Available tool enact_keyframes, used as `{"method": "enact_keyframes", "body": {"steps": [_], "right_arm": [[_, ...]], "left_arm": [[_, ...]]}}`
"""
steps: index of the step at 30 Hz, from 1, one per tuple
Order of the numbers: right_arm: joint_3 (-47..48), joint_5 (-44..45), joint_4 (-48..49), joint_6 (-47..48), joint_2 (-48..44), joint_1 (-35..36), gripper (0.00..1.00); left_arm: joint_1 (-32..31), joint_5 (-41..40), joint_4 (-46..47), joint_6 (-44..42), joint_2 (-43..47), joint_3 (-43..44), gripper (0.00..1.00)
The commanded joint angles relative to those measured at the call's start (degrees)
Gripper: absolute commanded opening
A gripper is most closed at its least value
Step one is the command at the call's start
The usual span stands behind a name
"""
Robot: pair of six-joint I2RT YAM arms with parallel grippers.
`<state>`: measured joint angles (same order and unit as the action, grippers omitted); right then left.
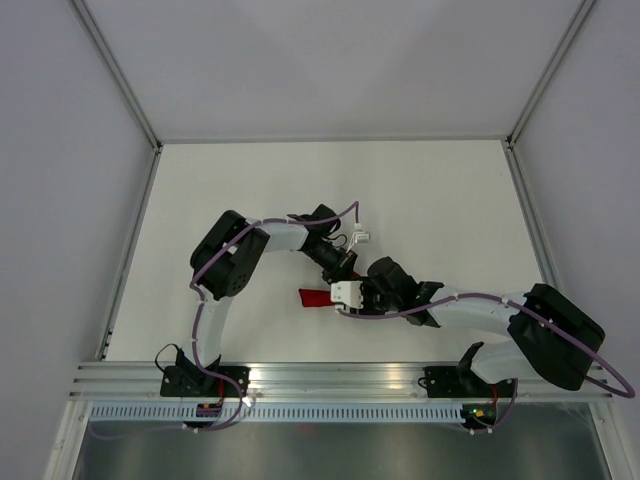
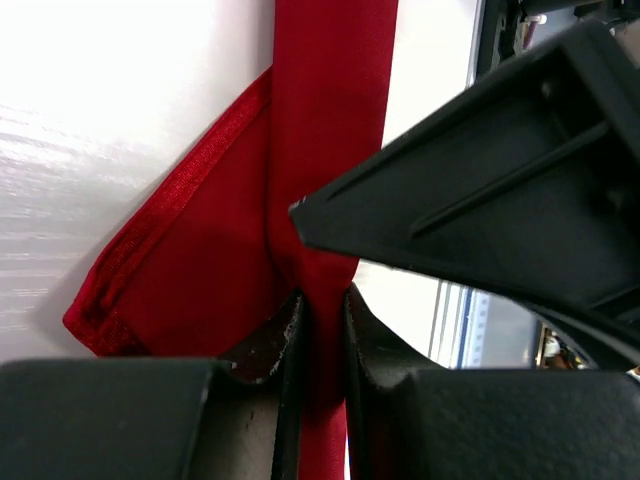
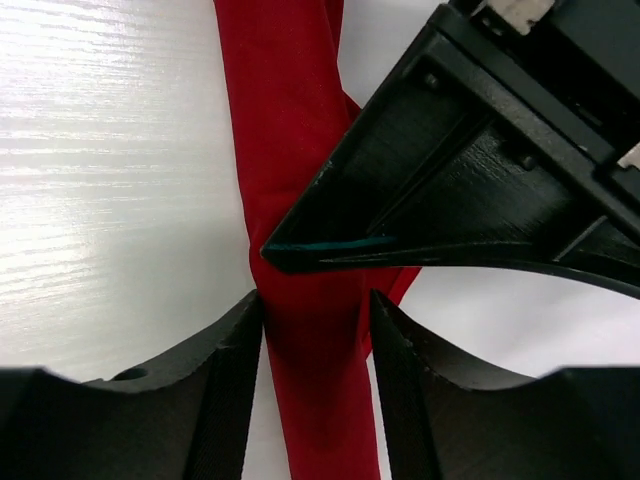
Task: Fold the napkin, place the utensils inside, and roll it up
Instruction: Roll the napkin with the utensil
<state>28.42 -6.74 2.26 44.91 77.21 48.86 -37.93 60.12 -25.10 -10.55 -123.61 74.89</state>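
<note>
Top view, napkin (image 1: 313, 297): we see only a short red end of it, on the table (image 1: 250, 190), near the table's middle and a little toward its near edge.
Top view, left gripper (image 1: 345, 272): over the table's middle, above the napkin; from here we cannot see its jaws.
Top view, right gripper (image 1: 358, 296): also over the table's middle, close against the left gripper.
Left wrist, napkin (image 2: 320, 120): a narrow roll lying on the table; one flat corner (image 2: 180, 280) spreads on the table at the left of the view.
Left wrist, left gripper (image 2: 322, 305): nearly closed, with the roll pinched between its two fingers.
Left wrist, right gripper's finger (image 2: 480, 200): a big black shape over the roll.
Right wrist, napkin (image 3: 280, 130): the roll on the table, passing between the fingers.
Right wrist, right gripper (image 3: 315, 310): jaws about half open, one at each side of the roll. The cloth fills the gap, but we cannot tell if they press it.
Right wrist, left gripper's finger (image 3: 470, 180): black, with its tip over the roll.
</note>
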Motion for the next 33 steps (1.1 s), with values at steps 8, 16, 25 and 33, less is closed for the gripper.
{"method": "enact_keyframes", "body": {"steps": [8,16,25,33], "right_arm": [[0.7,2.0,-0.7,1.2,2.6,0.9,0.16],[2.9,-3.0,-10.4,1.9,2.0,0.0,0.08],[9.4,-11.6,-21.0,3.0,5.9,-5.4,0.07],[19.6,-20.8,-33.4,6.3,16.6,-11.7,0.06]], "left_arm": [[0.8,-6.5,-7.9,-1.9,-3.6,2.3,0.27],[4.2,-4.7,-6.8,-0.8,1.4,2.8,0.44],[10.7,-24.4,8.5,9.9,13.6,-6.1,0.44],[15.2,-48.8,43.4,26.7,37.5,-30.5,0.47]]}}
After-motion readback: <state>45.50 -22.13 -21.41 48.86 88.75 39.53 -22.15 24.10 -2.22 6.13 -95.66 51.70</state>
